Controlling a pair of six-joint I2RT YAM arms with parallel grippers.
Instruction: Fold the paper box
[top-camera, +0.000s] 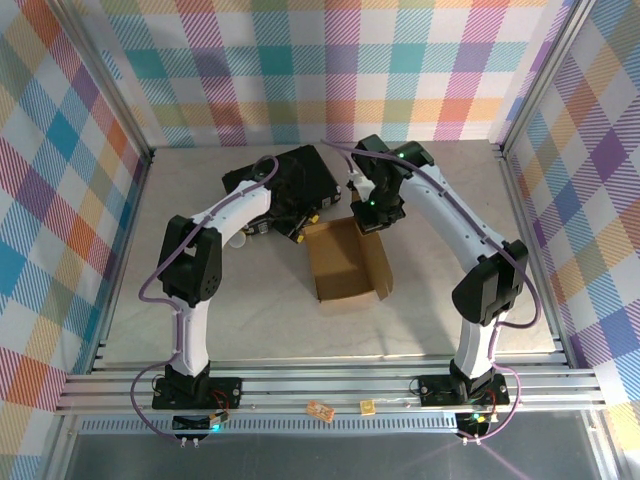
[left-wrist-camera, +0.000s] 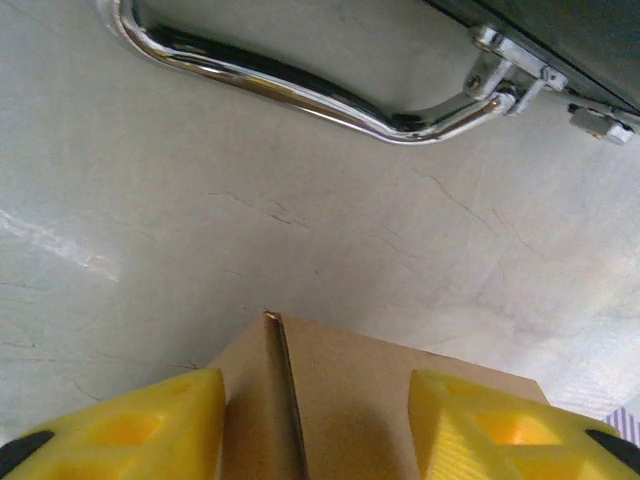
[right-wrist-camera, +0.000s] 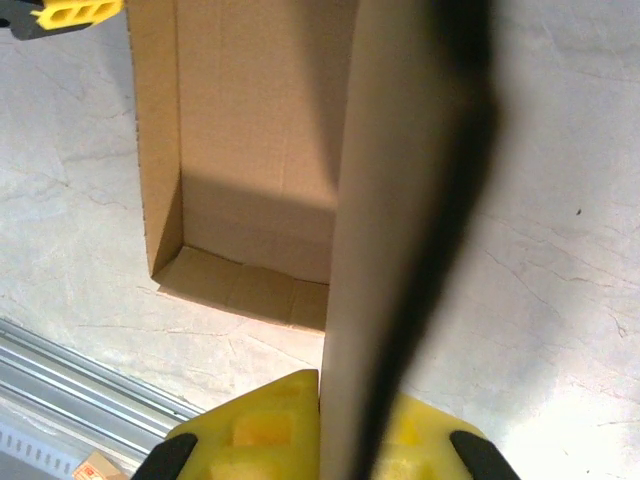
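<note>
The paper box (top-camera: 345, 262) is a brown cardboard tray lying mid-table with its walls partly raised. My right gripper (top-camera: 368, 222) stands at the box's far right corner. In the right wrist view it (right-wrist-camera: 345, 400) is shut on an upright cardboard wall of the box (right-wrist-camera: 250, 120). At the far left corner is my left gripper (top-camera: 300, 225). The left wrist view shows its yellow fingers (left-wrist-camera: 130, 430) apart, open, on either side of a folded cardboard corner (left-wrist-camera: 360, 365) without pinching it.
A black hard case (top-camera: 290, 185) lies just behind the box, and its chrome handle (left-wrist-camera: 300, 90) is close to my left gripper. Aluminium rails (top-camera: 330, 385) run along the near edge, with two small yellow pieces (top-camera: 320, 410) on them. Plaid walls close in three sides.
</note>
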